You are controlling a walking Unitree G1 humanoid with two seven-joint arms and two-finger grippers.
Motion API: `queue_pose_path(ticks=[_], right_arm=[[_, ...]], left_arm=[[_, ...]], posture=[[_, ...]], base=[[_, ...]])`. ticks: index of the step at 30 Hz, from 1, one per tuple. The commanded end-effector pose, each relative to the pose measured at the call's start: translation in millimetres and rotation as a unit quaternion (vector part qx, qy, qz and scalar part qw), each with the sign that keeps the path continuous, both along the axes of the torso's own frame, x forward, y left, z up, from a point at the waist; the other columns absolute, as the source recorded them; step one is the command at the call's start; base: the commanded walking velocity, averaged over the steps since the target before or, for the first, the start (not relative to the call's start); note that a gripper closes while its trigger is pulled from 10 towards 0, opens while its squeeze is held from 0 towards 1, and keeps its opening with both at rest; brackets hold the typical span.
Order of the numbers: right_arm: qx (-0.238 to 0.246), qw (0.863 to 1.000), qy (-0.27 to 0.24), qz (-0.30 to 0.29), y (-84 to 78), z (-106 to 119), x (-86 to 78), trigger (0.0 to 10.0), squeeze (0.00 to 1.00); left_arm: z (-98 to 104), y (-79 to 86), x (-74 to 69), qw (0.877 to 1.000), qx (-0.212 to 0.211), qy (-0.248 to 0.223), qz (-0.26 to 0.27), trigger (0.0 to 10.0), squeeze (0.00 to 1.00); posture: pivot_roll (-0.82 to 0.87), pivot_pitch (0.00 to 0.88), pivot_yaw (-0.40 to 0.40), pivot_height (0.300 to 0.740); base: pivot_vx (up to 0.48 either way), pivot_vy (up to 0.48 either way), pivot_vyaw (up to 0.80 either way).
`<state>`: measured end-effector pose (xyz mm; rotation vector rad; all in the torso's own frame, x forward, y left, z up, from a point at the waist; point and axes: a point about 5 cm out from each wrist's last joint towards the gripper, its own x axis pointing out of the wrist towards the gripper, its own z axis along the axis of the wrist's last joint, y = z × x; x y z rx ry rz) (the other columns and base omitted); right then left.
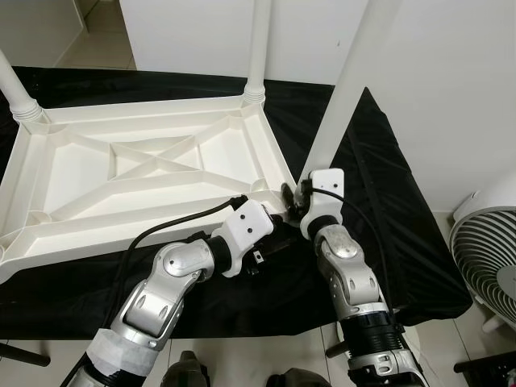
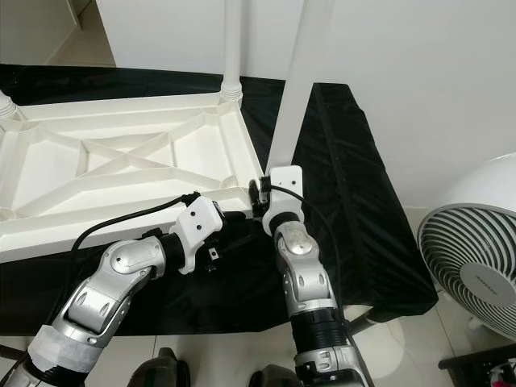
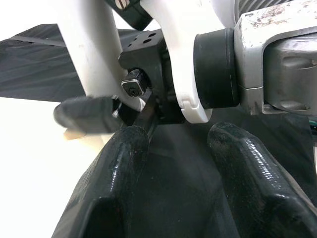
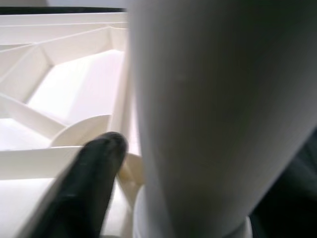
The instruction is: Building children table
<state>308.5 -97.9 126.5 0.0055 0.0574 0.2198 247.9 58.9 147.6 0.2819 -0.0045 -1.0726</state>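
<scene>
A black cloth (image 1: 387, 210) covers a work table, and on it lies the white tabletop (image 1: 137, 173), upside down so its ribbed underside faces up. Two legs stand up from its far corners: one at the far left (image 1: 16, 89), another at the far right (image 1: 258, 48). A third leg (image 1: 355, 76) rises tilted from the near right corner, leaning away to the right. To the right of the cloth, on the pale tiles, stands a white fan (image 1: 488, 250). Both silver arms reach in toward that near right corner. The right pincer (image 1: 292, 198) is at the foot of the tilted leg; in its wrist view the leg fills the foreground with one black finger (image 4: 89, 173) lying beside it against the tabletop's corner, so it looks to be grasping the leg, though the other finger is hidden. The left pincer (image 1: 274, 239) sits just beside the right wrist, low over the cloth, its two fingers (image 3: 114, 188) released and spread apart with nothing between them but cloth.
</scene>
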Motion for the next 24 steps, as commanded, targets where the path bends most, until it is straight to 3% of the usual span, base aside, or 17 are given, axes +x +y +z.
queue_pose_path(ticks=[1, 5, 6, 11, 16, 17, 24], right_arm=[[0.000, 1.000, -0.002, 0.014, -3.9, 2.5, 4.4, 10.0, 1.00], [-0.003, 0.999, -0.005, 0.032, -9.0, 5.5, 7.9, 10.0, 1.00], [-0.010, 0.998, -0.011, 0.055, -14.8, 7.9, 10.5, 10.0, 0.00], [-0.053, 0.989, -0.038, 0.132, -36.1, 13.1, 15.5, 10.0, 0.00], [-0.076, 0.981, -0.039, 0.172, -44.2, 11.3, 17.1, 10.0, 0.00], [-0.089, 0.971, -0.029, 0.218, -49.4, 6.4, 18.3, 10.0, 0.00], [-0.097, 0.956, -0.031, 0.276, -44.6, 4.4, 23.3, 10.0, 0.00]], left_arm=[[-2.4, 0.8, 0.2, 1.000, 0.001, 0.003, 0.019, 10.0, 0.00], [-2.3, 0.9, 0.7, 1.000, 0.001, 0.003, 0.020, 10.0, 0.00], [-2.0, 1.0, 1.6, 1.000, 0.001, 0.002, 0.021, 10.0, 0.00], [-1.0, 1.6, 2.9, 1.000, 0.001, -0.001, 0.021, 10.0, 0.00], [-0.8, 2.2, 4.1, 1.000, 0.002, -0.002, 0.021, 10.0, 0.00], [-0.1, 2.6, 3.9, 1.000, 0.002, -0.003, 0.021, 10.0, 0.00], [0.8, 3.2, 4.0, 1.000, 0.004, -0.003, 0.020, 10.0, 0.00]], posture=[[0.01, 0.000, -0.050, 0.740], [0.01, 0.000, -0.051, 0.740], [0.01, 0.000, -0.052, 0.740], [0.01, 0.000, -0.050, 0.740], [0.01, 0.000, -0.045, 0.740], [0.01, 0.000, -0.042, 0.740], [0.02, 0.000, -0.035, 0.740]], base=[[0.000, 0.000, 0.00], [0.000, 0.000, 0.00], [0.000, 0.000, 0.00], [0.000, 0.000, 0.00], [0.000, 0.000, 0.00], [0.000, 0.000, 0.00], [0.000, 0.000, 0.00]])
